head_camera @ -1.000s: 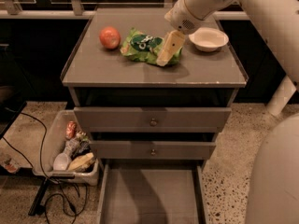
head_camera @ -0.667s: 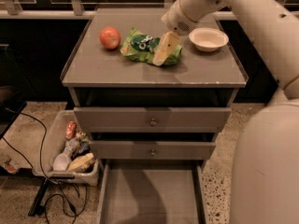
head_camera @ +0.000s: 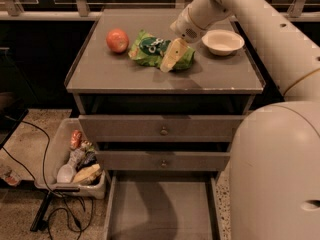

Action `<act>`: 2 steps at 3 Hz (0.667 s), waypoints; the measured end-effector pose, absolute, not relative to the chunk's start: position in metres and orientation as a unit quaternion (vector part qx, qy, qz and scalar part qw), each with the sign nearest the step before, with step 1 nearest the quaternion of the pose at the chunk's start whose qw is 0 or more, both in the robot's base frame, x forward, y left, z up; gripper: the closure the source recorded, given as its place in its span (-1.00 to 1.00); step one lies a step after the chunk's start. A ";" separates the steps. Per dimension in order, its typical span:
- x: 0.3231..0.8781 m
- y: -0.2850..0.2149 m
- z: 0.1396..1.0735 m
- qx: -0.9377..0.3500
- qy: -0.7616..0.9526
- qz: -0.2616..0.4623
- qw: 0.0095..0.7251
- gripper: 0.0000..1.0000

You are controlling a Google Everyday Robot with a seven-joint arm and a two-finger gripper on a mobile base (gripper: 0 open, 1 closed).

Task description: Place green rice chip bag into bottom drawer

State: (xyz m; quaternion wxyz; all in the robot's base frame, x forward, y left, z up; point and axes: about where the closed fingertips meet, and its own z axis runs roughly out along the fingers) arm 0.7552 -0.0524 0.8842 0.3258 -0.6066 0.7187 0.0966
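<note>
At the bottom centre of the frame the bottom drawer stands pulled out, its flat grey floor bare and partly in shadow. The robot's pale body fills the lower right corner. At lower left a light bin sits on the speckled floor beside the cabinet, holding bottles and wrapped items, with a dark cable trailing past it. Above the open tray the two upper drawers are closed, each with a round knob. On the desk, in the upper half of the frame, the green rice chip bag lies crinkled near the middle, with a red-orange apple just to its left and a white bowl to its right. The end effector rests down on the right part of the bag; whether it is clenched or released cannot be told. The arm reaches in from the upper right.
</note>
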 end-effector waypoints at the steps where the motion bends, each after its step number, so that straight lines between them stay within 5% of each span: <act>1: 0.761 -0.050 0.866 -0.598 0.728 0.109 0.317 -1.00; 2: 0.766 -0.046 0.852 -0.595 0.735 0.112 0.305 -1.00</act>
